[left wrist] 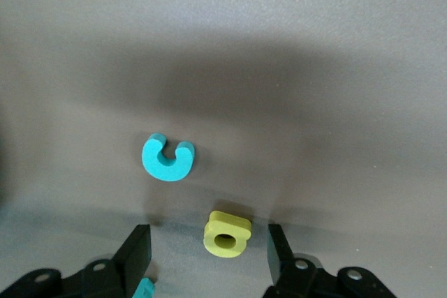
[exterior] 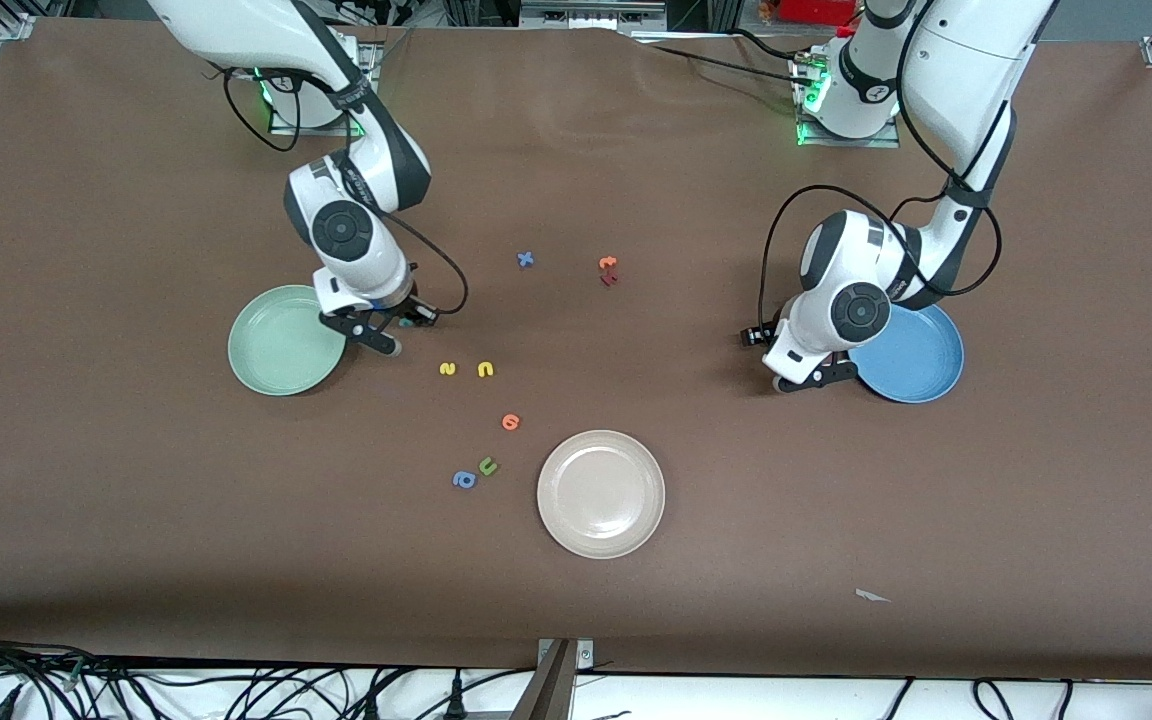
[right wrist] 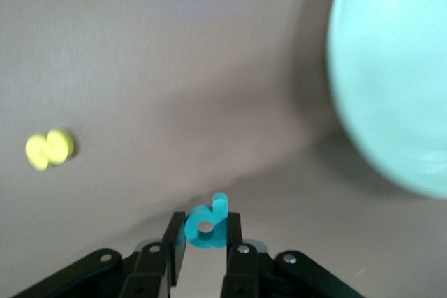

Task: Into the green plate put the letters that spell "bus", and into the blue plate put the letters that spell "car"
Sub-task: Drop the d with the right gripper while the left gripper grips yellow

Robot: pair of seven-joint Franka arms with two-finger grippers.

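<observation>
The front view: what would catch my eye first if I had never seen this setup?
Probably the two white arms bent low over the brown table. The right gripper, beside the green plate, pinches a cyan "b". The left gripper, beside the blue plate, stands open around a yellow "a", with a cyan "c" close by. Between them lie scattered small letters and a cream-white plate, nearest the front camera.

Cream-white plate [exterior: 601,493] on the brown table [exterior: 136,500], nearest the front camera, green "u" [exterior: 487,466] close to blue "a" [exterior: 463,480] beside it, orange letter [exterior: 510,422] just above them, blue "x" [exterior: 525,260], orange and red letters [exterior: 608,271] together.
</observation>
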